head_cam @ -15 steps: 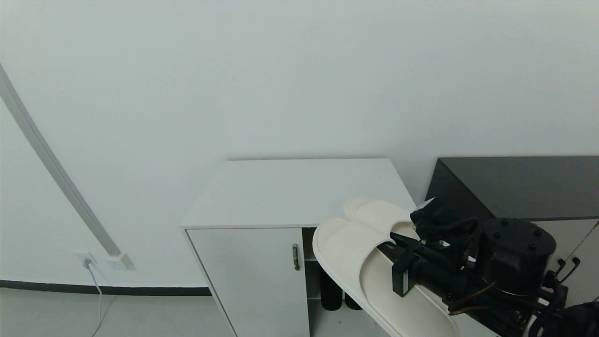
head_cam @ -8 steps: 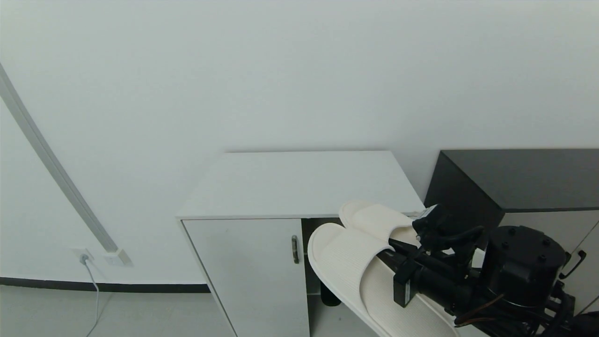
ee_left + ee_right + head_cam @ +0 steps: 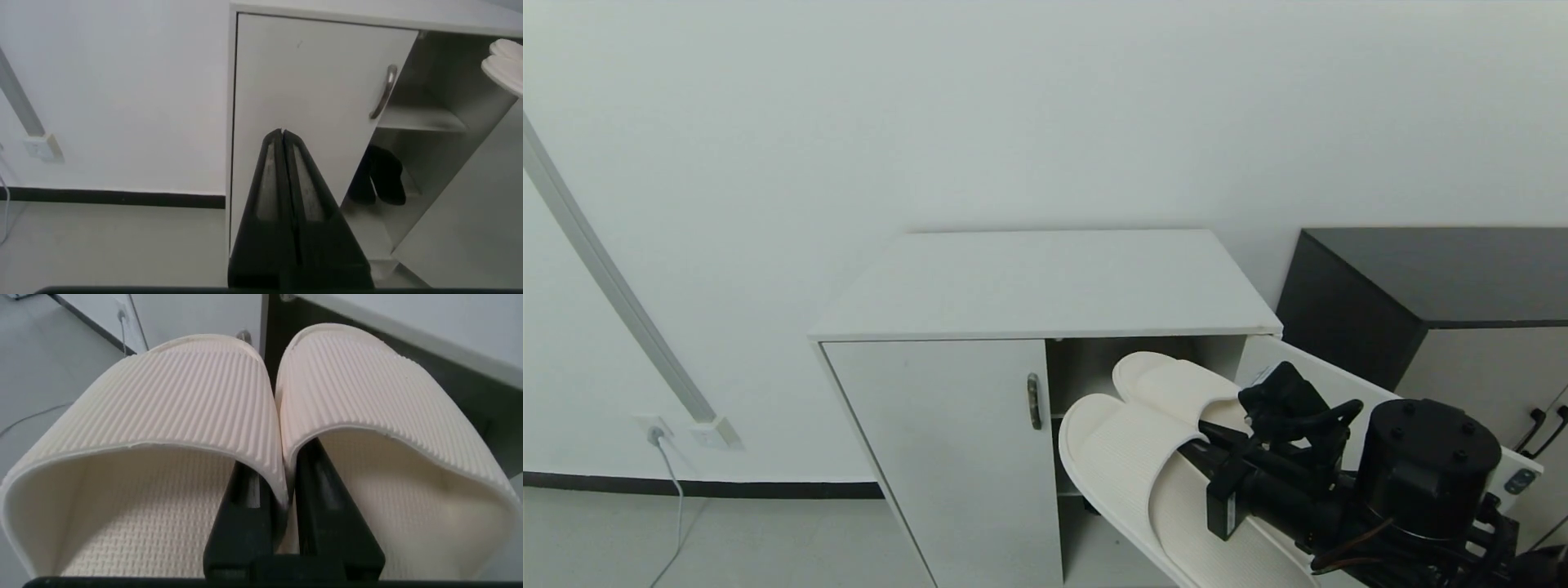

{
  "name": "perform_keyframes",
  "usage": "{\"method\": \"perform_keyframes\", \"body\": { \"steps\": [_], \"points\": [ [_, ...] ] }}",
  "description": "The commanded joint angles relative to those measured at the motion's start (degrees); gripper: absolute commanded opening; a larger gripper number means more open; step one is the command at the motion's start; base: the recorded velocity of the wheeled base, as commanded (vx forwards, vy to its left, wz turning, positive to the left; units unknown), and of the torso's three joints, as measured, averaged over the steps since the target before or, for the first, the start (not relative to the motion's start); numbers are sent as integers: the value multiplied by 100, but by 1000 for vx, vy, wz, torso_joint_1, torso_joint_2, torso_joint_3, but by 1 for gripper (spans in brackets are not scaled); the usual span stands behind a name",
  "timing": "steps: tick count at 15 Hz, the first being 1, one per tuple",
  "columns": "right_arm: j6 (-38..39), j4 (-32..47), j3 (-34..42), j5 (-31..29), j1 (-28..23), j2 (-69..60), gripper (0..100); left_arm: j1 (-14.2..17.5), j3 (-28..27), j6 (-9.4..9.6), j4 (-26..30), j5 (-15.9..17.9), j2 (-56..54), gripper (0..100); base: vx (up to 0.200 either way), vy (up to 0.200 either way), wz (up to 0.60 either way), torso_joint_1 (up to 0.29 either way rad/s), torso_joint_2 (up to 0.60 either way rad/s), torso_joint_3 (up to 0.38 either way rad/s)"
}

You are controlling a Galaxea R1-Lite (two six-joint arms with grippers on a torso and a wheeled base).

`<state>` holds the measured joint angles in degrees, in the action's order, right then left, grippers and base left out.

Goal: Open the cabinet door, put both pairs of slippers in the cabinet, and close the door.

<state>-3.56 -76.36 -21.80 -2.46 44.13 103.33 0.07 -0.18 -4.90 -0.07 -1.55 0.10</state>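
A pair of cream slippers (image 3: 1143, 441) (image 3: 270, 425) hangs in front of the cabinet's open right half, toes pointing at the opening. My right gripper (image 3: 1217, 445) (image 3: 282, 490) is shut on the two inner edges of the slippers, held side by side. The white cabinet (image 3: 1045, 282) has its left door (image 3: 947, 457) closed and its right door (image 3: 1380, 408) swung open. A pair of black slippers (image 3: 380, 175) lies on the lower shelf of the cabinet. My left gripper (image 3: 283, 143) is shut and empty, in front of the closed left door (image 3: 310, 122).
A dark cabinet (image 3: 1437, 286) stands right of the white one, close behind the open door. A wall socket with a cable (image 3: 654, 433) sits low on the wall at the left. Bare floor (image 3: 686, 539) lies left of the cabinet.
The head camera has shifted, so more of the cabinet front and the open right door show now. The slippers in my right gripper sit lower against the cabinet, level with the opening.
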Motion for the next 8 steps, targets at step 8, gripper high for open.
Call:
{"method": "perform_keyframes", "body": {
  "steps": [8],
  "points": [
    [-13, -37, 26, 0, -1, 117, 0, 1, 1, -11, -1, -21, -1, 0, 0, 0, 0, -194, 518, 315]
  ]
}}
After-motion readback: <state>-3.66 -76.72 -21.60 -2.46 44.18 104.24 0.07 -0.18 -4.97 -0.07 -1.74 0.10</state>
